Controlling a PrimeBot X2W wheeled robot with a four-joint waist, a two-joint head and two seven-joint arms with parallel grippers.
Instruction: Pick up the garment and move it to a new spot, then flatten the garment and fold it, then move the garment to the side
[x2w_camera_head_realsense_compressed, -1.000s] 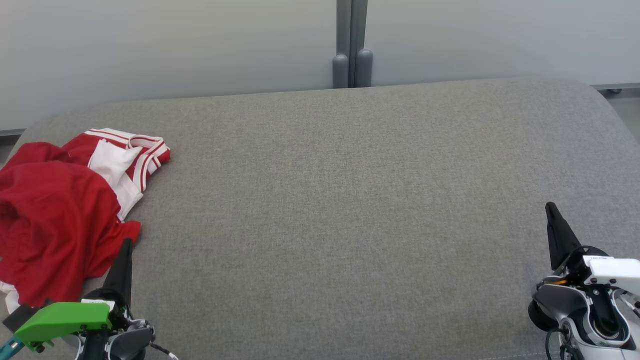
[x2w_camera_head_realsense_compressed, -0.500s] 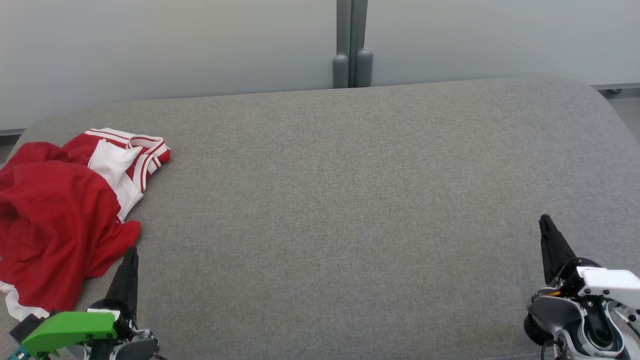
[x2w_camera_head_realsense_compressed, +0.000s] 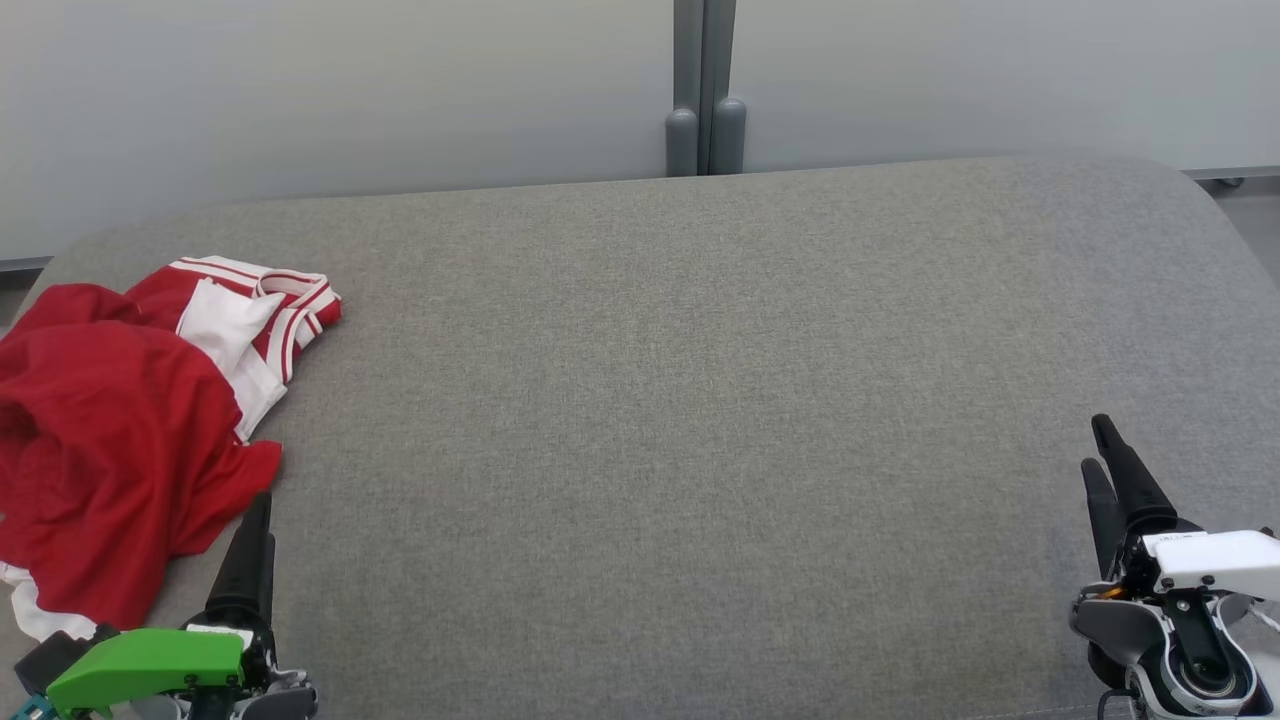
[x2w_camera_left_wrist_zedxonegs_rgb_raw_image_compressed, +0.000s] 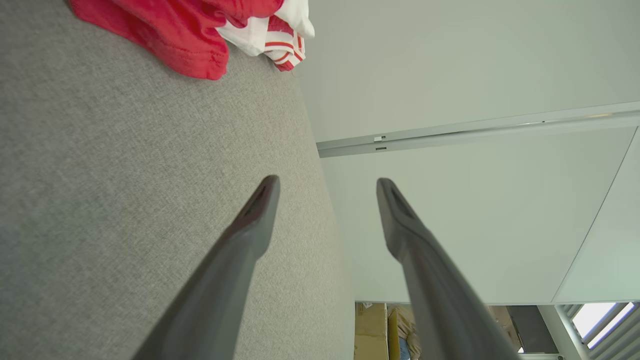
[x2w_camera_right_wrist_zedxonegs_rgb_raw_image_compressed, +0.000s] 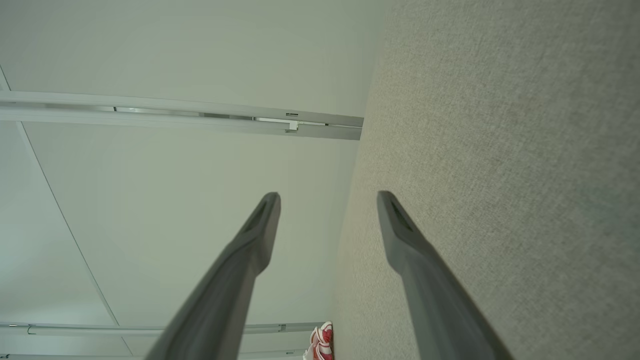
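Two claws: both stand with fingers spread apart, and nothing is held between them.
Garment: a crumpled red heap at the left end of the worktop; its white panel and red-and-white striped trim lie toward the worktop's far edge.
Left claw: at the worktop's near left corner, just beside the garment's near hem, clear of it.
Right claw: at the worktop's near right corner, well apart from the garment.
Worktop surface: grey woven fabric with rounded corners.
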